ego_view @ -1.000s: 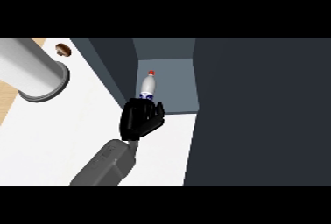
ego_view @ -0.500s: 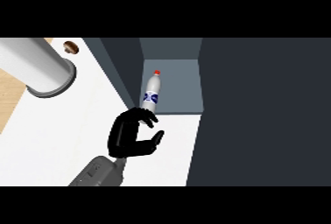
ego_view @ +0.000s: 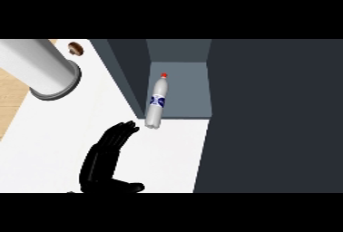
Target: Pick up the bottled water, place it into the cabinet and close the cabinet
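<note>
While the water bottle (ego_view: 157, 102) sits at the cabinet's (ego_view: 189, 90) open front, the left hand (ego_view: 104, 158) hangs near its base, fingers (ego_view: 120, 134) straight, holding nothing.

From where I stand, not a single word, number or brand name can be read anywhere in sight. The nearest thing to writing is the blue label (ego_view: 157, 101) wrapped round the middle of the water bottle (ego_view: 154, 115). It carries a small pale mark, but that mark is too small to make out as letters.
</note>
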You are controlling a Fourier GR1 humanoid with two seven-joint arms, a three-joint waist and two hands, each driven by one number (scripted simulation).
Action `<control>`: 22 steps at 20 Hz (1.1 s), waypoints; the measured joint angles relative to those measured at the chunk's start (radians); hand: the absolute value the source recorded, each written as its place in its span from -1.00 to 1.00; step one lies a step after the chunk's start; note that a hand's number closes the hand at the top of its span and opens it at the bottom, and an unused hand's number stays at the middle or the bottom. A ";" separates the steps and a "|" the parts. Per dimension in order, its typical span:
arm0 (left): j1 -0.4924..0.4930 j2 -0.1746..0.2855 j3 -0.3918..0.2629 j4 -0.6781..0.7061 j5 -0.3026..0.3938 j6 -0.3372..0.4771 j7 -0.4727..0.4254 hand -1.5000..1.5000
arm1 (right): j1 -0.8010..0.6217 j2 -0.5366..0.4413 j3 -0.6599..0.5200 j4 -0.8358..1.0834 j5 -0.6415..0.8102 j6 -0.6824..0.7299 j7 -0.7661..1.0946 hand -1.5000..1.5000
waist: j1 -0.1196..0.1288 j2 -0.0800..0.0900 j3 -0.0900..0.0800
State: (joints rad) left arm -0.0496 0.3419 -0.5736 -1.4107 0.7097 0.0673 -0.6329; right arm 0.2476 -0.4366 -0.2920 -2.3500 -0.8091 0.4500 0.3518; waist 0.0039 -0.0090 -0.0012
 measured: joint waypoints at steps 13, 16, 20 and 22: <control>0.263 0.274 0.162 -0.178 0.008 -0.053 -0.085 -1.00 | -0.077 0.042 0.355 -0.012 0.009 -0.115 0.049 1.00 | 0.007 -0.006 -0.003; 0.296 0.317 0.187 -0.216 0.014 -0.067 -0.087 -1.00 | -0.137 0.056 0.450 -0.010 0.019 -0.163 0.065 1.00 | 0.010 -0.007 -0.004; 0.331 0.354 0.205 -0.276 0.025 -0.075 -0.076 -1.00 | -0.232 0.083 0.577 -0.001 0.038 -0.234 0.086 1.00 | 0.012 -0.010 -0.004; 0.350 0.373 0.217 -0.292 0.032 -0.084 -0.075 -1.00 | -0.291 0.093 0.634 0.005 0.050 -0.274 0.103 1.00 | 0.014 -0.012 -0.005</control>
State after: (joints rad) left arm 0.3005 0.7147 -0.3564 -1.7030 0.7413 -0.0165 -0.7079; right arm -0.0429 -0.3437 0.3415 -2.3450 -0.7593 0.1761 0.4550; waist 0.0179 -0.0209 -0.0066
